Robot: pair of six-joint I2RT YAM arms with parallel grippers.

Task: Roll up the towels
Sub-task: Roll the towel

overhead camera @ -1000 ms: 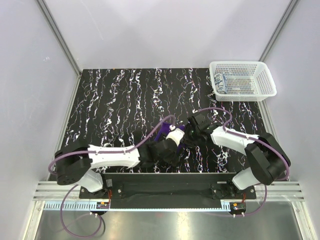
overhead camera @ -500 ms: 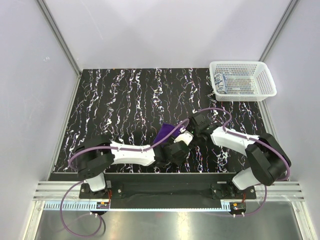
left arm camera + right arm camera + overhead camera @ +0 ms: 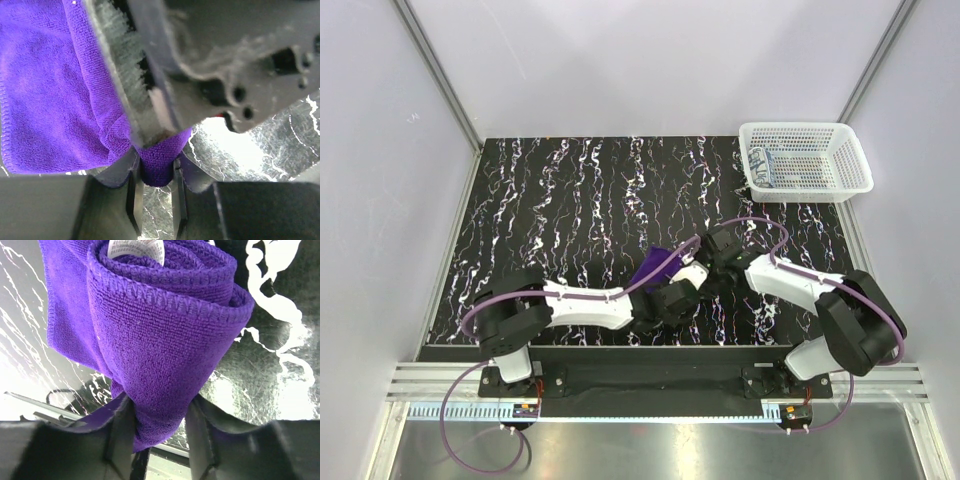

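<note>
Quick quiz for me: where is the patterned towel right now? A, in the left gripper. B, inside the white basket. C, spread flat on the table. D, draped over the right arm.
B: the patterned towel lies inside the white mesh basket at the far right, and the only cloth near the middle is the purple towel.
</note>
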